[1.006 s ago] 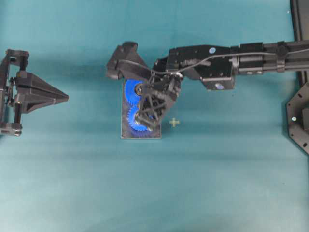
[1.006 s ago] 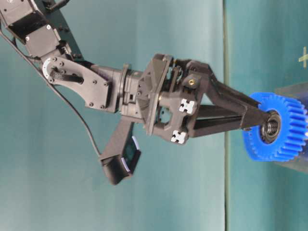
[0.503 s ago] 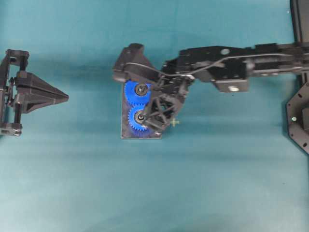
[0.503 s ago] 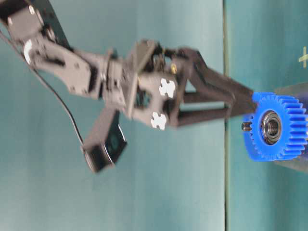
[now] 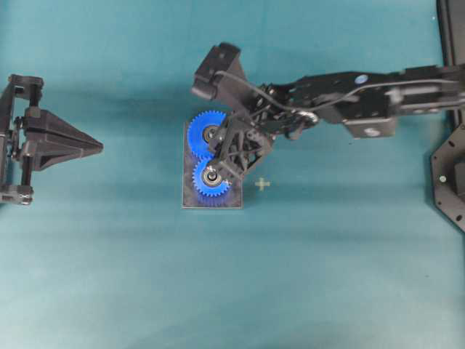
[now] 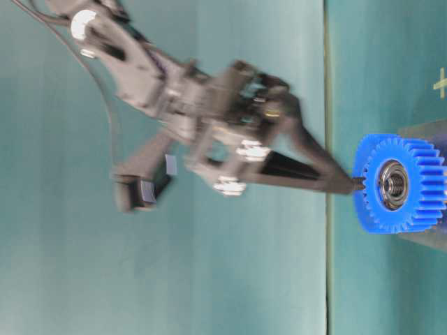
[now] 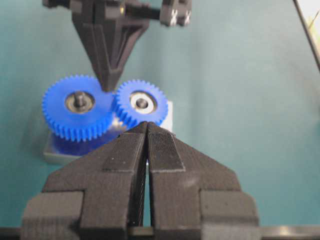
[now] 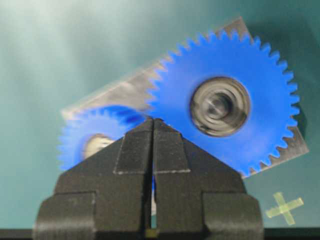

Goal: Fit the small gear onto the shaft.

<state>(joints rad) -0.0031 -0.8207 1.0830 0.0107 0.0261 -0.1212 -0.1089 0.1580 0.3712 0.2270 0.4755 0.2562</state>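
The small gear (image 5: pixel 211 177) sits on the shaft on the grey plate (image 5: pixel 234 201), its teeth meeting the big gear (image 5: pixel 205 134), so the right gripper (image 5: pixel 216 169) has its jaws together, holding nothing, while the left gripper (image 5: pixel 93 147) waits far off, jaws together too.

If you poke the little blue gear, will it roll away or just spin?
Probably just spin: the small gear sits flat on the grey plate, its hub centred like it's on a pin. Its teeth meet the larger gear, so that likely turns too. It looks stiff, hard plastic.
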